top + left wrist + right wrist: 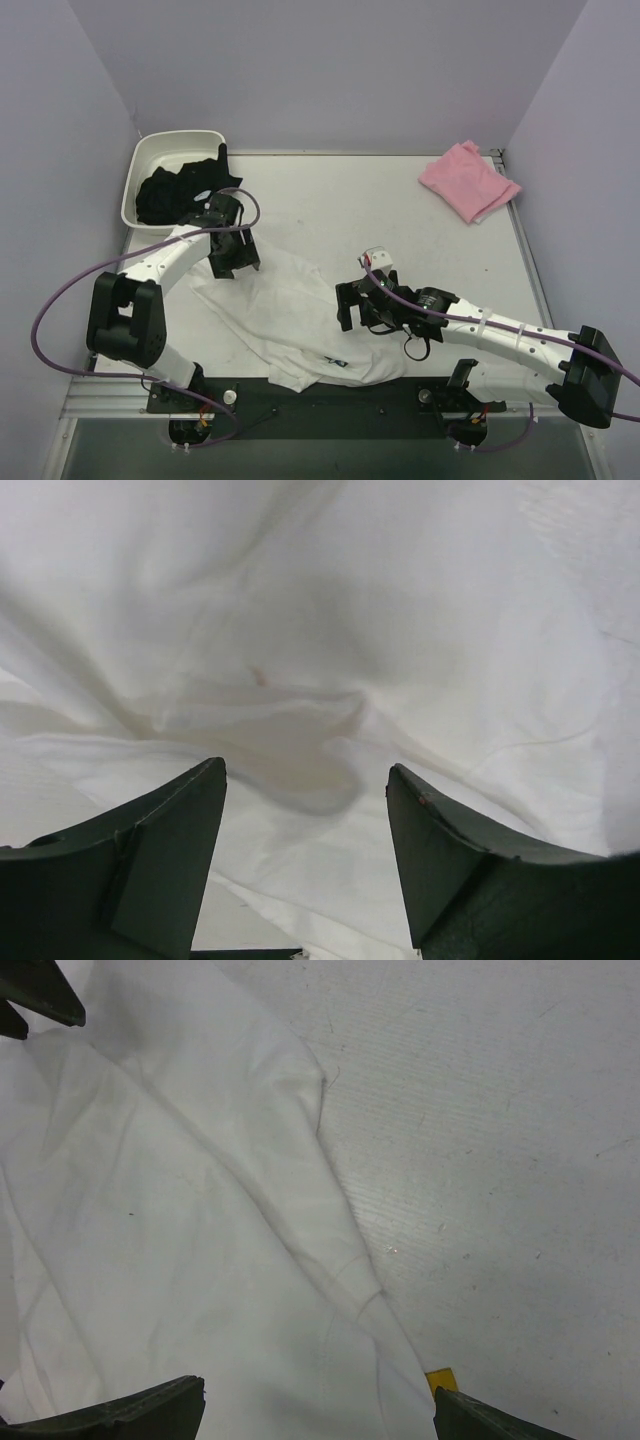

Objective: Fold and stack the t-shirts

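Left pincer (305,770) low over the rumpled white cotton t-shirt (290,320), jaws apart, a raised fold of cloth lying in the gap between them; can't tell from the wrist view whether the tips touch fabric. Right pincer (318,1390) has its jaws wide apart with nothing in them, hovering at the shirt's right edge where cloth meets bare white bench (400,210). Small yellow tag (442,1378) pokes out at that edge, just beside one finger. White shirt lies spread and creased on the near-left part of the bench, between the two arms. Folded plain pink t-shirt (468,180) sits at the far right corner, well apart from both pincers. White plastic tub (180,136) at the far left corner holds black cloth (180,192), part of it draped over the rim
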### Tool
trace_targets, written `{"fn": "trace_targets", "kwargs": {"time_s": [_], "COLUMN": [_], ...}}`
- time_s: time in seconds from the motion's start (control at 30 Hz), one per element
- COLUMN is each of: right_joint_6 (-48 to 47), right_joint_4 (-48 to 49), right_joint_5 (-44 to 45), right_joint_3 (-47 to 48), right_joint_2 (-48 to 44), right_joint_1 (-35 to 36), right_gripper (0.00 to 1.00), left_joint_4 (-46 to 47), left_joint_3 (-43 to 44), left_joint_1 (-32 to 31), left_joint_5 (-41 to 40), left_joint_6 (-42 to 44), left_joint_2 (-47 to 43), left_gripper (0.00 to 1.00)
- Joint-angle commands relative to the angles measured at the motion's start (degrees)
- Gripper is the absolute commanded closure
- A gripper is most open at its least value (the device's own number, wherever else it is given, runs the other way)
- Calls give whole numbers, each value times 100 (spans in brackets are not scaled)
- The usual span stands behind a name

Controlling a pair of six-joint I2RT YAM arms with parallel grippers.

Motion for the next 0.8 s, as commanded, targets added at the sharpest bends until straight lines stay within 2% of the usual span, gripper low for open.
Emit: {"fn": "trace_targets", "kwargs": {"time_s": [0.0, 0.4, 0.43, 0.57, 0.63, 0.7, 0.73, 0.77], "right_joint_6": [55, 125, 125, 160, 160, 169, 169, 169], "right_joint_4": [54, -8, 1, -17, -43, -87, -104, -131], "right_joint_5": [1, 1, -7, -16, 1, 10, 28, 45], "right_joint_3": [-55, -178, -187, -213, -204, -204, -196, -196], "right_joint_2": [-82, -214, -214, -214, -222, -231, -223, -231], "right_joint_1": [-45, -36, -28, -1, -1, -1, -1, 7], "right_gripper": [0, 0, 0, 0, 0, 0, 0, 0], "left_joint_4": [42, 253, 279, 394, 446, 482, 482, 508], "left_joint_3": [376, 42, 16, -90, -160, -213, -222, -231], "left_joint_1": [-311, -321, -312, -277, -277, -259, -250, -242], "left_joint_5": [86, -229, -247, -256, -283, -283, -300, -300], "left_joint_6": [-313, -314, -314, -314, -305, -305, -313, -296], "left_joint_2": [-46, 322, 349, 498, 542, 525, 516, 421], "left_gripper": [25, 27, 32, 41, 51, 93, 100, 100]}}
